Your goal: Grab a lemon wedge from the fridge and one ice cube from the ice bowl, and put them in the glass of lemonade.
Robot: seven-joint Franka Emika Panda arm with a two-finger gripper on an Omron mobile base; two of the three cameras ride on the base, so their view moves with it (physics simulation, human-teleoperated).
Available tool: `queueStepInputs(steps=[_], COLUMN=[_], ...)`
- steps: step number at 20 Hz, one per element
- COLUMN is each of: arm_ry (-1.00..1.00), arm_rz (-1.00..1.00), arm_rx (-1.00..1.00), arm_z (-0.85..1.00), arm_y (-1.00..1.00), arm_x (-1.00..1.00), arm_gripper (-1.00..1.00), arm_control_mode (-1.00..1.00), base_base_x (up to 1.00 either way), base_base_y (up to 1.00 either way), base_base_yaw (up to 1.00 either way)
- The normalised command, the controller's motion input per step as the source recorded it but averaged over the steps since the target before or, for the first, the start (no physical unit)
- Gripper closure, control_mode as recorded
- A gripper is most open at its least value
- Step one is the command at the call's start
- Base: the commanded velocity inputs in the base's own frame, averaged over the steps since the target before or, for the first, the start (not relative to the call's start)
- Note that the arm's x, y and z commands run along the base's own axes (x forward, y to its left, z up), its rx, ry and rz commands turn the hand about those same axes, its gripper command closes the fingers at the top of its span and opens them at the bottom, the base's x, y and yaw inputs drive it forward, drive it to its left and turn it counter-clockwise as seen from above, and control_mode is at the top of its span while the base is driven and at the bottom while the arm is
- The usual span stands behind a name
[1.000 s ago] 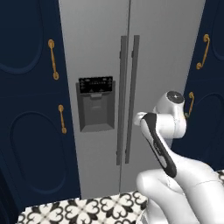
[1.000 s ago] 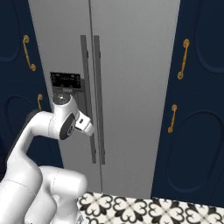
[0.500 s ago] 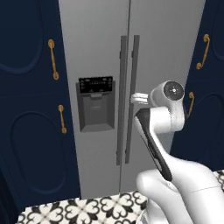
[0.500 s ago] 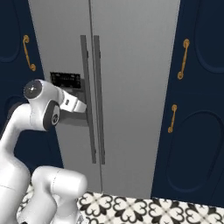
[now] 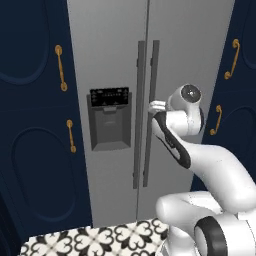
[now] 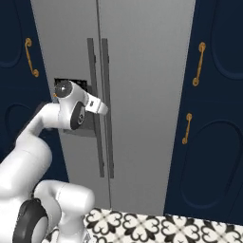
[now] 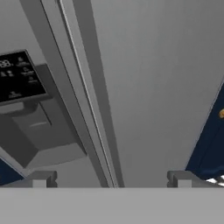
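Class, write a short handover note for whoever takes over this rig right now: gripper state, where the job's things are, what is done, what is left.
Gripper: open, holding nothing, raised in front of the fridge, facing its two dark door handles.
Fridge: both doors shut, dispenser panel on the left door.
Done: arm brought up to the handles; nothing fetched yet.
Left: grip a handle, open the door, take the lemon wedge, get one ice cube from the ice bowl, put both into the glass of lemonade.

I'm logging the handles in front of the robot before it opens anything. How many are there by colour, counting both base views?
Dark fridge handles: 2 (left, right)
Gold cabinet handles left of the fridge: 2 (upper, lower)
Gold cabinet handles right of the fridge: 2 (upper, lower)
Total: 6
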Motion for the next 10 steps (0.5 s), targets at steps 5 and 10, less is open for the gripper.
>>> queueStepInputs(steps=[5, 10], arm_ry=[0.09, -0.32], arm_rz=[0.18, 0.07], arm_rx=[-0.02, -0.01], arm_z=[0.52, 0.07], arm_y=[0.0, 0.0], arm_x=[0.11, -0.06], arm_gripper=[-1.0, -1.0], arm_control_mode=[-1.0, -1.0], base_base_x=[0.0, 0.0], base_base_y=[0.0, 0.0], base_base_yaw=[0.0, 0.0])
